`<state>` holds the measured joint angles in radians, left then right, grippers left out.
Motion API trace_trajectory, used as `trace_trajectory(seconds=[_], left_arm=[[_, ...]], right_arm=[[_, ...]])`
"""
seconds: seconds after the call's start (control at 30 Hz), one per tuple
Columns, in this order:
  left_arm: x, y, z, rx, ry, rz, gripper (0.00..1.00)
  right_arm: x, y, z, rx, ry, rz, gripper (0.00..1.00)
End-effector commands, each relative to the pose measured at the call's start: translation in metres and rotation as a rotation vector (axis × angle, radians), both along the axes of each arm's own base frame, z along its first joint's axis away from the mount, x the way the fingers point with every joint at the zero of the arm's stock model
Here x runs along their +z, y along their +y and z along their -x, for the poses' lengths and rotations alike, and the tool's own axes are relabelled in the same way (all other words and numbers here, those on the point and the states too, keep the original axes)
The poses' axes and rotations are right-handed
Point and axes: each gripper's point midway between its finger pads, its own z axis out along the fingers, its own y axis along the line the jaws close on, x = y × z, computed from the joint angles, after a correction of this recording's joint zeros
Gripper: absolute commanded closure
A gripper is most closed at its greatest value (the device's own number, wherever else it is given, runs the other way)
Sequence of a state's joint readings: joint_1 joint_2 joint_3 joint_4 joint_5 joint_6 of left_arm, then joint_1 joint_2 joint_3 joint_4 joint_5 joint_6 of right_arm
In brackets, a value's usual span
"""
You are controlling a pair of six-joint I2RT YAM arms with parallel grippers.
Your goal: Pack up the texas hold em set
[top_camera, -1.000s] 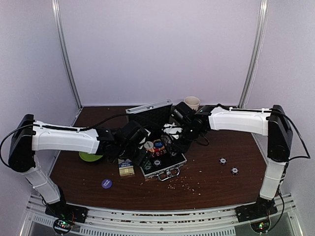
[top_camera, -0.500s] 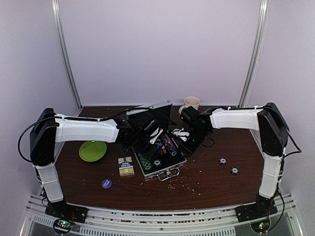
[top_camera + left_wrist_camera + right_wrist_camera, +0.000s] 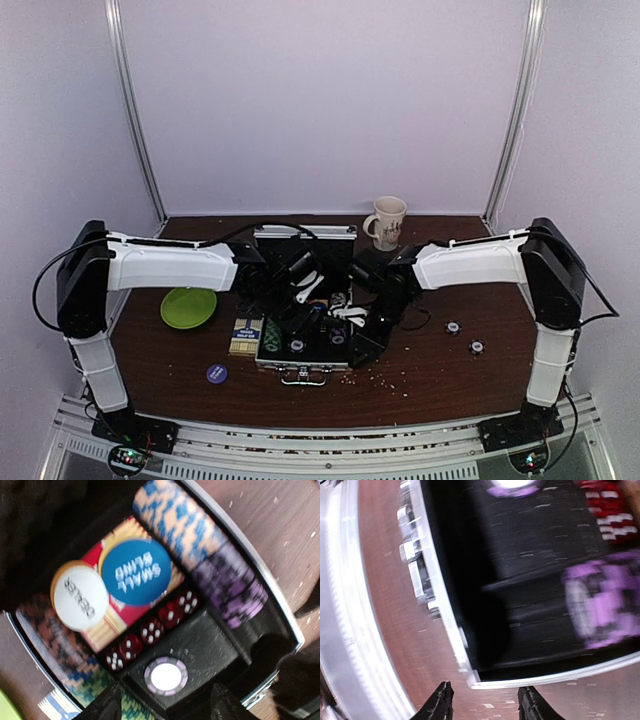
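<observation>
The silver briefcase (image 3: 283, 358) lies open at the table's middle, its lid (image 3: 305, 236) upright behind. In the left wrist view it holds rows of coloured chips (image 3: 186, 522), a blue SMALL BLIND button (image 3: 132, 572), a white DEALER button (image 3: 80, 596), red dice (image 3: 150, 630) and one purple chip (image 3: 166, 675). My left gripper (image 3: 167, 711) hovers open over the tray (image 3: 300, 292). My right gripper (image 3: 485, 706) is open at the case's right front corner (image 3: 476, 679), also seen from above (image 3: 362, 338). The card deck box (image 3: 240, 337) lies against the case's left side.
A purple button (image 3: 217, 373) lies front left. Two loose chips (image 3: 452, 327) (image 3: 476, 347) lie to the right. A green plate (image 3: 188, 306) sits at the left, a beige mug (image 3: 387, 222) at the back. Crumbs are scattered in front of the case.
The case has turned from a tilted position to square with the table edge and shifted left against the card box. Both grippers moved with it, the right one down to its front corner.
</observation>
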<state>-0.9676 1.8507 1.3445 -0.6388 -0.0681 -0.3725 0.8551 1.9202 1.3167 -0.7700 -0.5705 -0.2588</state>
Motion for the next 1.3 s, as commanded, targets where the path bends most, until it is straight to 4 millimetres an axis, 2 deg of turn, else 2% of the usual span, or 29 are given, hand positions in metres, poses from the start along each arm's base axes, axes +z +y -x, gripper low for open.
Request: trace_trajectory(seconds=[0.0, 0.07, 0.13, 0.27, 0.4, 0.53, 0.7, 0.8, 0.87, 1.03, 1.27], left_arm=[[-0.004, 0.013, 0.013, 0.030, 0.063, -0.012, 0.39], [-0.009, 0.017, 0.018, 0.039, 0.090, -0.026, 0.44], [-0.014, 0.018, 0.022, 0.044, 0.120, -0.036, 0.45], [-0.019, 0.008, 0.024, 0.032, 0.150, -0.015, 0.45], [-0.029, 0.002, 0.021, 0.027, 0.166, -0.033, 0.46], [-0.030, 0.003, 0.014, 0.041, 0.138, -0.056, 0.39], [0.003, 0.005, -0.003, 0.042, 0.042, -0.081, 0.37], [0.024, 0.006, -0.015, 0.033, -0.022, -0.099, 0.36], [0.028, 0.006, -0.017, 0.025, -0.029, -0.110, 0.35], [0.021, 0.010, -0.012, 0.027, -0.004, -0.121, 0.32], [0.023, 0.008, 0.014, 0.009, 0.040, 0.041, 0.32]], right_arm=[[0.011, -0.005, 0.004, 0.017, 0.027, -0.026, 0.55], [0.010, -0.015, -0.001, -0.007, 0.017, -0.020, 0.55], [0.011, -0.024, -0.004, -0.023, 0.006, -0.014, 0.54], [0.018, -0.039, -0.007, -0.038, -0.023, -0.014, 0.54], [0.028, -0.042, -0.017, -0.054, -0.079, -0.039, 0.54], [0.040, -0.035, -0.032, -0.066, -0.119, -0.059, 0.54], [0.061, -0.028, -0.044, -0.064, -0.174, -0.084, 0.54], [0.088, -0.017, -0.057, -0.070, -0.211, -0.140, 0.55], [0.106, -0.010, -0.066, -0.085, -0.229, -0.191, 0.57], [0.135, 0.002, -0.095, -0.134, -0.286, -0.289, 0.63], [0.146, 0.007, -0.126, -0.218, -0.290, -0.335, 0.65]])
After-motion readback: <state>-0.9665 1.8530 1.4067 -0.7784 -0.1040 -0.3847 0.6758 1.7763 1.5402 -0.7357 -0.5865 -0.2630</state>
